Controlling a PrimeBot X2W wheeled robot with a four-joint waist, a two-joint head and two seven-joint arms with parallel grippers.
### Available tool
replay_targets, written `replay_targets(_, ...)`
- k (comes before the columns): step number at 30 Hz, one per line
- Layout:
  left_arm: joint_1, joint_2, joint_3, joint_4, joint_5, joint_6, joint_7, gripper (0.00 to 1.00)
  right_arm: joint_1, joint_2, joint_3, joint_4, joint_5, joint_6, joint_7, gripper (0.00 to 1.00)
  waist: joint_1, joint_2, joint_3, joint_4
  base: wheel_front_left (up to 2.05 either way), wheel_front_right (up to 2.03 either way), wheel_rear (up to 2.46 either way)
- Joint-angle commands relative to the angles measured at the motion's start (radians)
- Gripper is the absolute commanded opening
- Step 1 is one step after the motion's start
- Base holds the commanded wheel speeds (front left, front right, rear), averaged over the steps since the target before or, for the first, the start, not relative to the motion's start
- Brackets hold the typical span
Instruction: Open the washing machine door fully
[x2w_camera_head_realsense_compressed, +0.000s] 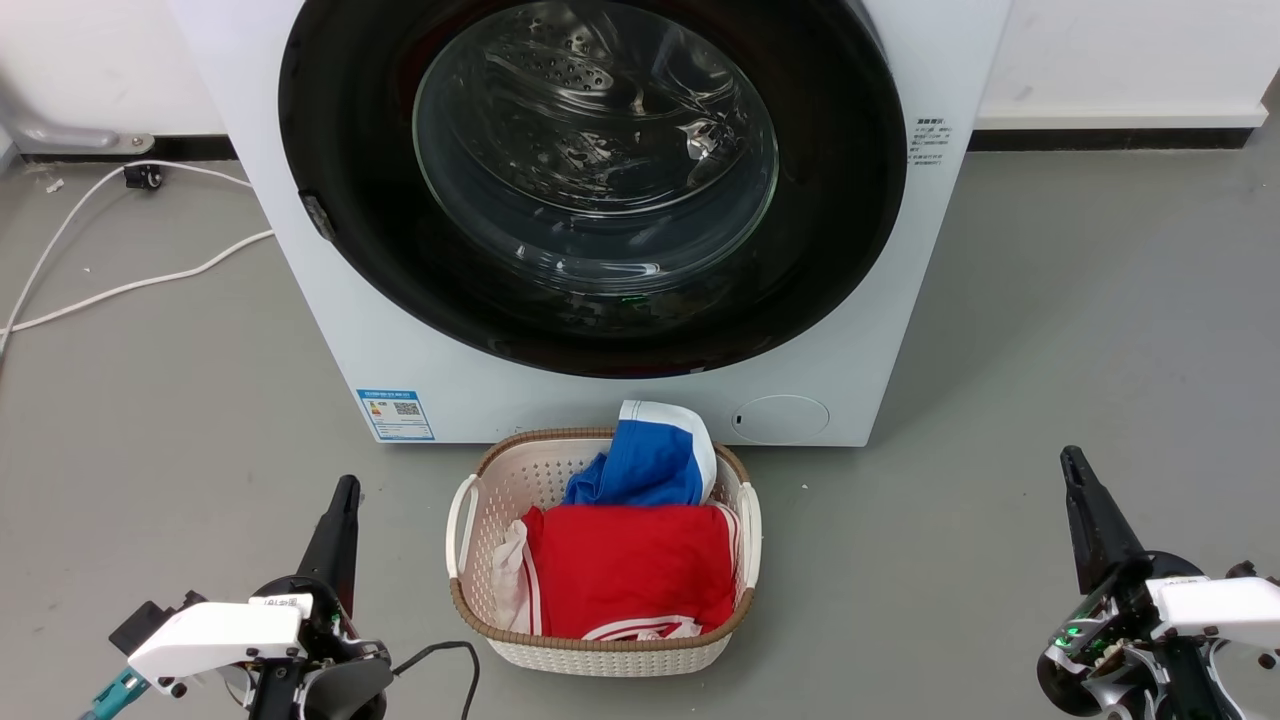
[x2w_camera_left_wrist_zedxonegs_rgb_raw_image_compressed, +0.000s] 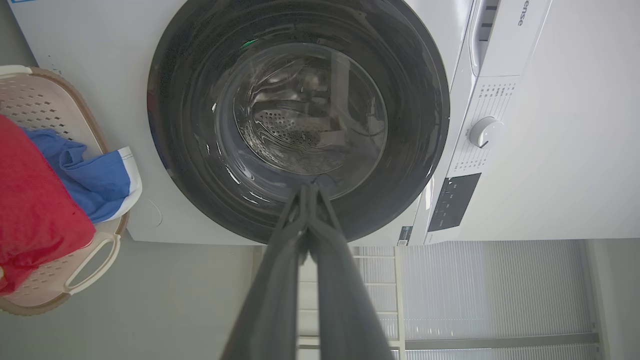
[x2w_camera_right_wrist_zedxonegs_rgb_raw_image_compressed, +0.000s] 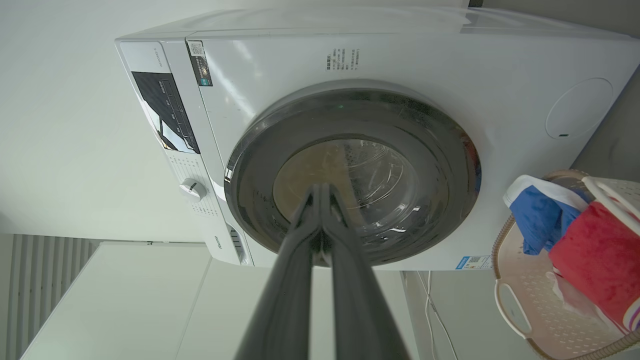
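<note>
washing machine door (x2w_camera_head_realsense_compressed: 595, 160): sitting shut, lying flush against the white machine front (x2w_camera_head_realsense_compressed: 860, 380) and spanning nearly its whole width. showing a broad glossy black ring around a clear domed glass centre, reflecting light. standing upright, facing outward. carrying a small grey fitting on its rim at the head view's left.

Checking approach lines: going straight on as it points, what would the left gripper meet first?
Probably the washing machine door, near its glass centre; the left gripper aims there, though depth is unclear.
</note>
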Motion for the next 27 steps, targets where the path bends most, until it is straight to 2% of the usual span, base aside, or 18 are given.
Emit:
replay_targets(1,-0.009,-0.001,0.002,0.001,0.006,-0.003,0.002,0.00,-0.011,0.004,-0.001,0.001,-0.009,0.003,0.004,0.00,0.0000,0.0000,0.000,0.000,0.00,0.00,0.00)
replay_targets(18,-0.010,-0.003,0.006,0.001,0.008,-0.003,0.006,0.00,-0.011,0.005,-0.003,0.001,-0.009,0.003,0.003,0.00,0.0000,0.0000,0.000,0.000,0.00,0.00,0.00)
replay_targets(19,0.000,-0.003,0.004,0.002,0.004,0.000,0.003,1.00,0.000,0.001,-0.002,0.001,-0.003,0.000,0.003,1.00,0.0000,0.0000,0.000,0.000,0.00,0.00,0.00)
replay_targets(27,0.005,-0.007,-0.033,-0.004,0.012,0.001,-0.027,1.00,0.025,0.002,0.009,-0.018,-0.013,0.000,-0.018,1.00,0.0000,0.0000,0.000,0.000,0.00,0.00,0.00)
